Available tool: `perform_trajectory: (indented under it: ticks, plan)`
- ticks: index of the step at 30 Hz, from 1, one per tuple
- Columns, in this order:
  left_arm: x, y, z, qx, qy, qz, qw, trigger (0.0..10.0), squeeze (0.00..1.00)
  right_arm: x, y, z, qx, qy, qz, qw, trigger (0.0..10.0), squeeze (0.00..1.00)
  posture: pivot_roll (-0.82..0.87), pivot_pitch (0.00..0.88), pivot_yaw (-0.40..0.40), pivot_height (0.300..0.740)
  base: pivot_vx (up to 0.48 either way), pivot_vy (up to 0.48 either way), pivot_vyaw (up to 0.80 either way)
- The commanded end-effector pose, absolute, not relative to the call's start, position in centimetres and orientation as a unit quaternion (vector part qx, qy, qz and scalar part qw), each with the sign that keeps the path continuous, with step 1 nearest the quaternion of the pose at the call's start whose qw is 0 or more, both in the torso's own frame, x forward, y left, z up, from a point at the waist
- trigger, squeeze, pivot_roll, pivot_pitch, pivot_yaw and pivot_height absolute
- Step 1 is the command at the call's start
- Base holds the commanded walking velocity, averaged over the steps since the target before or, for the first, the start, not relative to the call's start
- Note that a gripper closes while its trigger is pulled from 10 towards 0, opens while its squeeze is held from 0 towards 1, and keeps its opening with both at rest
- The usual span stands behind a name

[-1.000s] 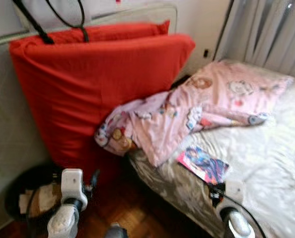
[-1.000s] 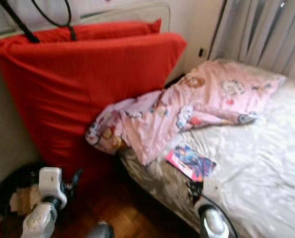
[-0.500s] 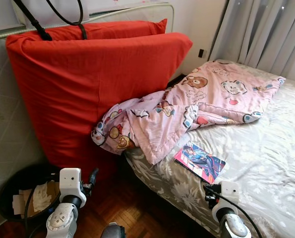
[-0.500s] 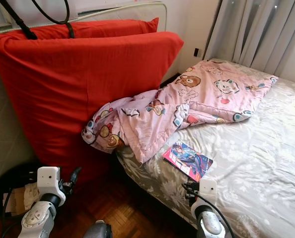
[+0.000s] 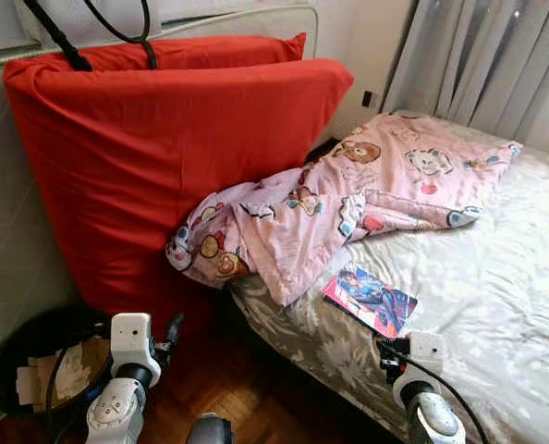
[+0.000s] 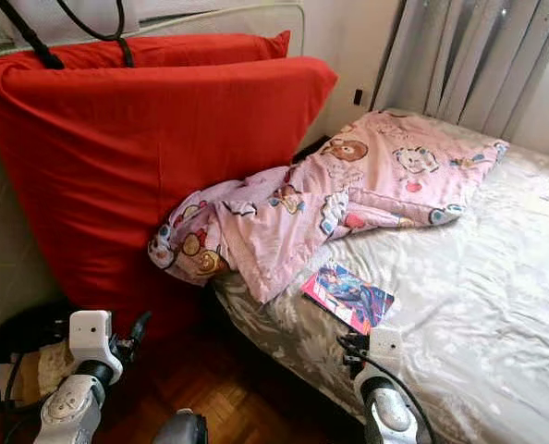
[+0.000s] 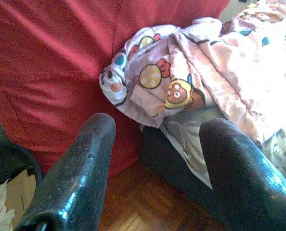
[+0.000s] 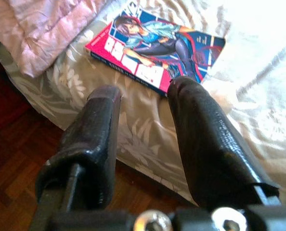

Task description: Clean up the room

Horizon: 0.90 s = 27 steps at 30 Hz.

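Observation:
A colourful comic book (image 5: 372,300) lies flat on the grey floral bed sheet (image 5: 496,305), near the bed's edge. My right gripper (image 8: 145,89) hovers open just short of the comic book (image 8: 157,50), low beside the bed, with nothing between its fingers. A crumpled pink cartoon-print blanket (image 5: 348,194) spreads across the bed and hangs over its corner. My left gripper (image 7: 160,127) is open and empty, held low over the wooden floor and pointing at the blanket's hanging end (image 7: 176,72).
A big red-covered mattress (image 5: 164,157) leans against the wall to the left of the bed. A black bin (image 5: 16,356) holding paper scraps sits on the parquet floor (image 5: 247,388) at the lower left. Grey curtains (image 5: 496,55) hang behind the bed.
The view has sharpened and shifted slightly as the camera moved. Both arms keep the same low pose, and nothing on the bed has moved.

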<state>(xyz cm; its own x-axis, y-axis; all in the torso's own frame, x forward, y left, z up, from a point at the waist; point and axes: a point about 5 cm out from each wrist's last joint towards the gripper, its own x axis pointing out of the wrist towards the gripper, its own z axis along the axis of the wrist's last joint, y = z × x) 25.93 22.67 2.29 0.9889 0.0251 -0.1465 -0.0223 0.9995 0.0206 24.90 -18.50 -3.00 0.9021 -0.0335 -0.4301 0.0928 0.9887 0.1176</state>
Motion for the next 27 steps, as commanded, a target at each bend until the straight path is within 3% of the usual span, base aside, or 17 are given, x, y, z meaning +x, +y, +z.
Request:
perform_trajectory:
  ticks: [1, 19, 27]
  plan:
    - [26.0, 22.96, 2.45, 0.007, 0.075, 0.017, 0.997, 10.0, 0.0, 25.1, -18.35, -2.98, 0.072, 0.223, -0.035, 0.972, 10.0, 0.0, 0.07, 0.0, -0.048, 0.637, 0.398, 0.0, 0.0]
    - [26.17, 22.92, 2.62, 0.005, 0.074, 0.017, 0.997, 10.0, 0.0, 25.12, -17.84, -3.21, 0.078, 0.237, -0.035, 0.968, 10.0, 0.0, 0.07, 0.0, -0.042, 0.637, 0.41, 0.0, 0.0]
    - [25.86, 22.92, 2.4, 0.004, 0.079, 0.018, 0.997, 10.0, 0.0, 24.76, -17.67, -3.57, 0.084, 0.247, -0.037, 0.965, 10.0, 0.0, 0.07, 0.0, -0.04, 0.637, 0.173, 0.0, -0.62]
